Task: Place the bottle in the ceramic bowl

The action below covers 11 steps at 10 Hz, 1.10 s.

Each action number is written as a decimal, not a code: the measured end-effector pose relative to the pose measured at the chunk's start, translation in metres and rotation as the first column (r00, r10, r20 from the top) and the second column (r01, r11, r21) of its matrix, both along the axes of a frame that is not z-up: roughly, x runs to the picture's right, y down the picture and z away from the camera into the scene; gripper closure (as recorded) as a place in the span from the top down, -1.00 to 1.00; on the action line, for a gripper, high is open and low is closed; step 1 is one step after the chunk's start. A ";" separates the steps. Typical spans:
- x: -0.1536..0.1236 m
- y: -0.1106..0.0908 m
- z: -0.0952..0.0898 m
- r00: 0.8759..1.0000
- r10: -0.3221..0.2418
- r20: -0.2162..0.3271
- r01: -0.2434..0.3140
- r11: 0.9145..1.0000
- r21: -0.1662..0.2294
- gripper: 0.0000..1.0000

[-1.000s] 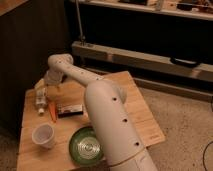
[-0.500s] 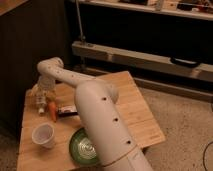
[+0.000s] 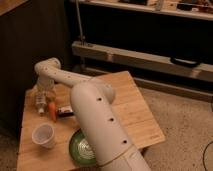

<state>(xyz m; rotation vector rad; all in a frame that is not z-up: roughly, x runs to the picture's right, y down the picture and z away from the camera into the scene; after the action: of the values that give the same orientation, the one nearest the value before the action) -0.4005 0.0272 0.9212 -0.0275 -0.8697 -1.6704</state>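
Note:
The bottle [image 3: 39,104], small and pale, lies on the left part of the wooden table [image 3: 127,107], next to an orange carrot [image 3: 52,111]. My gripper [image 3: 42,95] hangs from the white arm directly over the bottle's far end, at or just above it. The arm's bulk leaves the gripper and the bottle in view. The ceramic bowl [image 3: 80,149], green with a shiny paler centre, sits near the table's front edge, partly behind my arm's thick lower link.
A white cup [image 3: 43,135] stands at the front left, between bottle and bowl. A flat dark box [image 3: 65,111] lies right of the carrot. A dark cabinet wall stands to the left, and a metal shelf rail [image 3: 140,57] runs behind the table.
The wrist and upper link have shifted a little left and down near the bottle. The bottle, carrot, cup and bowl have not moved.

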 end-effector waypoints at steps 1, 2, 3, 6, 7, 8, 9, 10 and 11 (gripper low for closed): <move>0.000 -0.001 0.000 1.000 0.001 0.000 -0.001 1.000 0.001 0.60; 0.002 0.000 0.004 1.000 -0.004 -0.009 0.004 1.000 0.003 0.60; -0.002 0.004 0.010 1.000 -0.019 -0.021 0.019 1.000 0.006 0.60; -0.004 0.006 0.015 0.999 -0.011 -0.033 0.012 1.000 0.016 0.60; 0.006 -0.001 0.012 0.999 0.032 -0.040 -0.032 0.999 0.021 0.60; 0.024 -0.016 0.004 0.995 0.081 -0.049 -0.079 0.996 0.045 0.60; 0.038 -0.029 -0.006 0.991 0.119 -0.053 -0.115 0.991 0.063 0.60; 0.049 -0.040 -0.017 0.986 0.158 -0.053 -0.153 0.985 0.082 0.60; 0.061 -0.049 -0.023 0.978 0.200 -0.054 -0.194 0.975 0.106 0.60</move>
<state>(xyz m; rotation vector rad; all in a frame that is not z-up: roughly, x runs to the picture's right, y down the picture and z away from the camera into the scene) -0.3400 -0.0219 0.8980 0.0720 -0.7154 -1.5165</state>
